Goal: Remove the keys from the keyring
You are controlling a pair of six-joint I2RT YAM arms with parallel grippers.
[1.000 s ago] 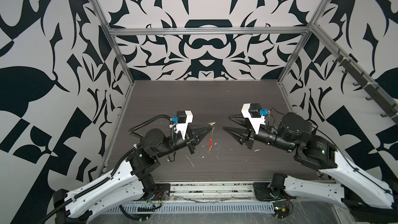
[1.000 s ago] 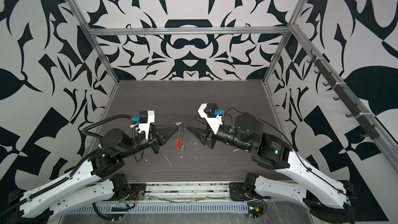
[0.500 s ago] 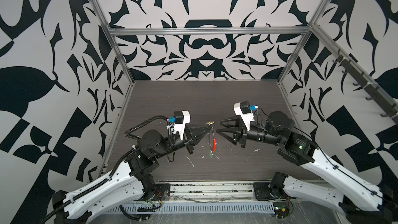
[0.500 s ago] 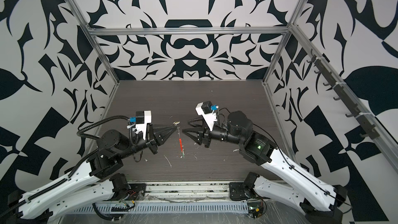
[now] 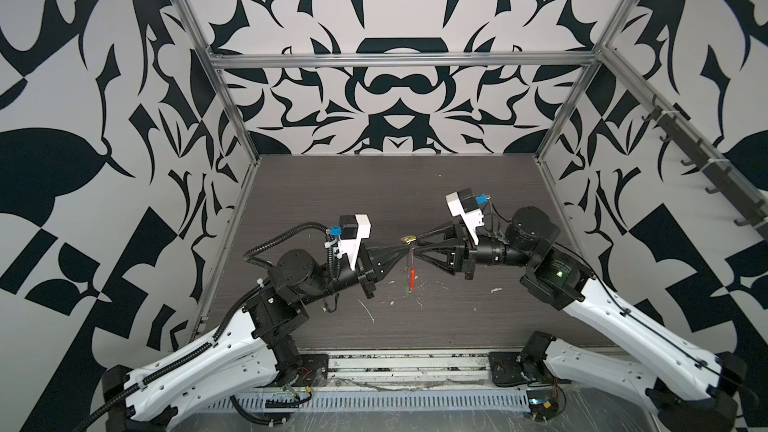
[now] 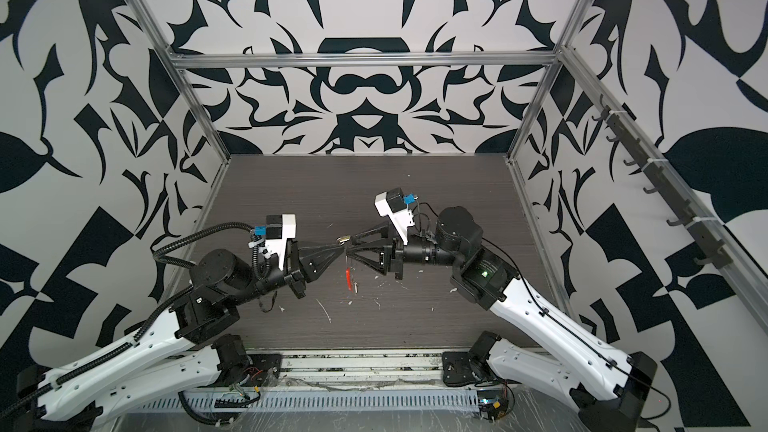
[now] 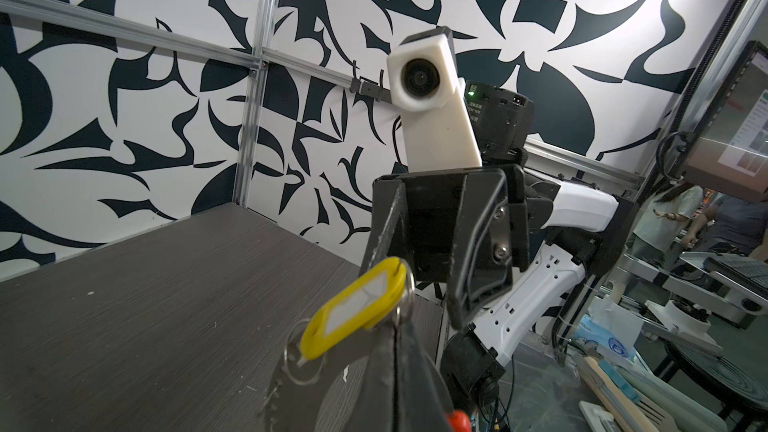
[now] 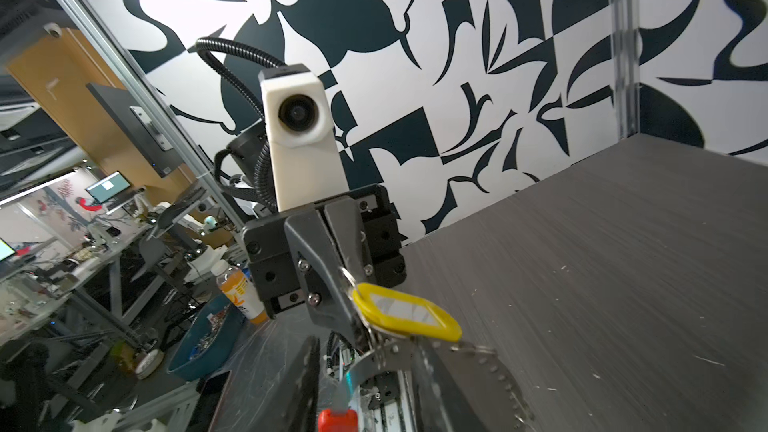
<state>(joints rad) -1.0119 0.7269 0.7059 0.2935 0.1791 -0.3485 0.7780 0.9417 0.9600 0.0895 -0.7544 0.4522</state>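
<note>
My left gripper [image 5: 404, 246] [image 7: 397, 334] is shut on the keyring [image 8: 353, 376], a thin silver wire that hangs from its tips above the table. The ring's red sleeve [image 5: 411, 276] [image 6: 348, 278] dangles lower down, with a small green tag [image 5: 407, 293] at the bottom. A yellow key [image 8: 490, 371] tag [image 5: 408, 238] [image 7: 357, 305] [image 8: 407, 317] sits at the left fingertips. Facing it tip to tip, my right gripper [image 5: 417, 245] [image 8: 365, 340] is open. Its two fingers straddle the wire just below the yellow tag.
Both grippers meet above the middle of the dark wood-grain table [image 5: 374, 184]. White scraps [image 5: 368, 309] lie scattered near the front. Patterned walls and metal frame posts [image 5: 232, 126] close in three sides. A rail of hooks [image 5: 706, 168] runs along the right wall.
My right gripper has moved left until its fingers reach around the hanging ring, and its jaws have narrowed. The left gripper has kept its hold and barely moved.
</note>
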